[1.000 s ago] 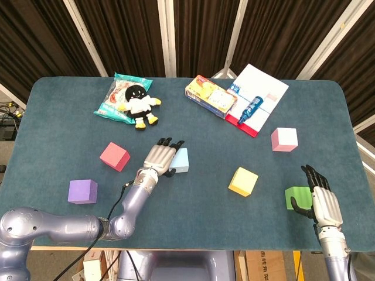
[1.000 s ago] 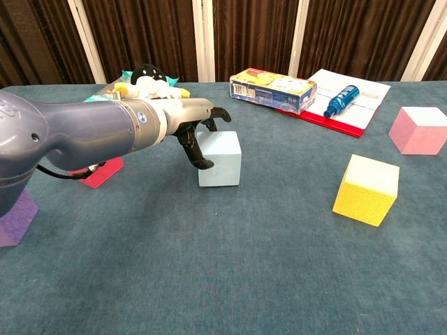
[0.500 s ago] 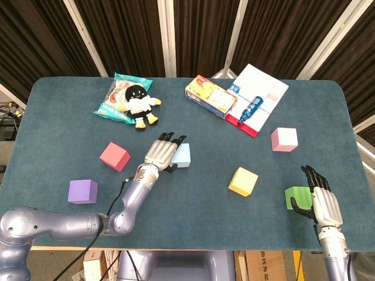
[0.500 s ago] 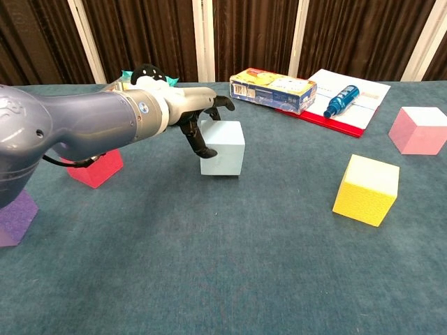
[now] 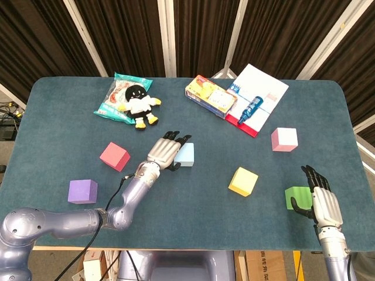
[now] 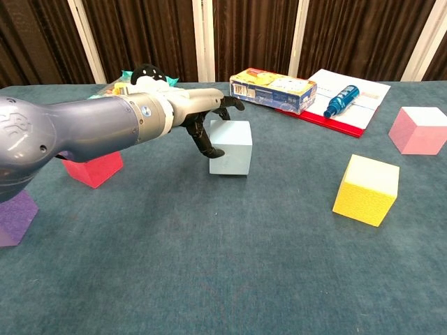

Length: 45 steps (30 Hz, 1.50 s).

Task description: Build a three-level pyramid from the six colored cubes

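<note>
At the centre of the head view we see the left robot hand (image 5: 166, 153) over the pale blue cube (image 5: 184, 154); the chest view shows its fingers (image 6: 207, 144) curled down the cube's left face and top, holding it. The cube is held a little above the table (image 5: 193, 211), just left of centre.

At the lower right of the head view, the right robot hand (image 5: 319, 199) hovers above the table with fingers spread and holding nothing, just right of the green cube (image 5: 298, 198), which it touches or nearly touches.

The yellow cube (image 5: 243, 181) lies right of centre, between the blue and green ones. The pink cube (image 5: 284, 139) stands further up at right. The red cube (image 5: 114, 156) sits left of the left robot hand, and the purple cube (image 5: 82, 191) lies at lower left. The other five cubes rest singly on the table, none stacked.

Along the top of the frame we see a plush toy (image 5: 138, 103) lying on a snack bag (image 5: 115, 99), a yellow box (image 5: 210, 96), and a blue bottle (image 5: 249, 109) lying on a white booklet (image 5: 261, 91).
</note>
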Available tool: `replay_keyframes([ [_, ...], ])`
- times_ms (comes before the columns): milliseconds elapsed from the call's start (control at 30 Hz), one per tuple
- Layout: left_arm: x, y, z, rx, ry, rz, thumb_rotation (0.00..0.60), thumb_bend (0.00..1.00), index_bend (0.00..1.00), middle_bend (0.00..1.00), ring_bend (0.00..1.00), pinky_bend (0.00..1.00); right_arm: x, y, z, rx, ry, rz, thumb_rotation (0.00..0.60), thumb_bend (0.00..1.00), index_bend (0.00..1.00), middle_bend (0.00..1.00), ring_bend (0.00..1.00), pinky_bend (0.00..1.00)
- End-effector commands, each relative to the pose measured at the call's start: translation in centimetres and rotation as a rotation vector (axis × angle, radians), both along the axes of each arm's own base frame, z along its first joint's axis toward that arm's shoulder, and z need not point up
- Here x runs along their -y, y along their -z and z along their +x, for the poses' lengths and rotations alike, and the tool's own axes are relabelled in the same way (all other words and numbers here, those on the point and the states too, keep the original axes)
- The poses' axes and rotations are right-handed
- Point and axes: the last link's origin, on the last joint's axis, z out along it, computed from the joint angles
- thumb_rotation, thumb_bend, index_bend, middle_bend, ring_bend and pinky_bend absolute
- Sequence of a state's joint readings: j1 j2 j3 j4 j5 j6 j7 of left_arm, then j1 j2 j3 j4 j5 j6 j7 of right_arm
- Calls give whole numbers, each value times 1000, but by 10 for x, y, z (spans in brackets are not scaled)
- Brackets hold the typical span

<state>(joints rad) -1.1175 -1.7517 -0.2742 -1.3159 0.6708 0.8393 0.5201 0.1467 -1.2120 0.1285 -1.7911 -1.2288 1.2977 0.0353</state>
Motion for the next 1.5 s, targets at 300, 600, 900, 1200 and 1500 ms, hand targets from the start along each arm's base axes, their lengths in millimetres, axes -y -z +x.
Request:
replay_keyframes([
  [300,-4,1,-4,-1,-12,5,600,435,28,226,15,56,0,0,-1,-3,2,-1,600,403,0,0,0,0],
  [600,-4,2,-6,-15,-16,3,600,426,27,218,15,56,0,0,-1,-7,4,-3,600,402,0,0,0,0],
  [900,-5,1,-9,-27,-21,5,600,420,23,194,13,54,0,0,-1,-10,4,-3,600,403,0,0,0,0],
  [1200,-5,0,-11,-41,-25,1,600,388,4,143,7,51,-1,0,-1,-13,4,-7,600,403,0,0,0,0],
  [1500,-6,-5,-13,-37,-44,7,600,298,0,29,0,12,-1,0,-1,-17,7,-6,600,403,0,0,0,0],
])
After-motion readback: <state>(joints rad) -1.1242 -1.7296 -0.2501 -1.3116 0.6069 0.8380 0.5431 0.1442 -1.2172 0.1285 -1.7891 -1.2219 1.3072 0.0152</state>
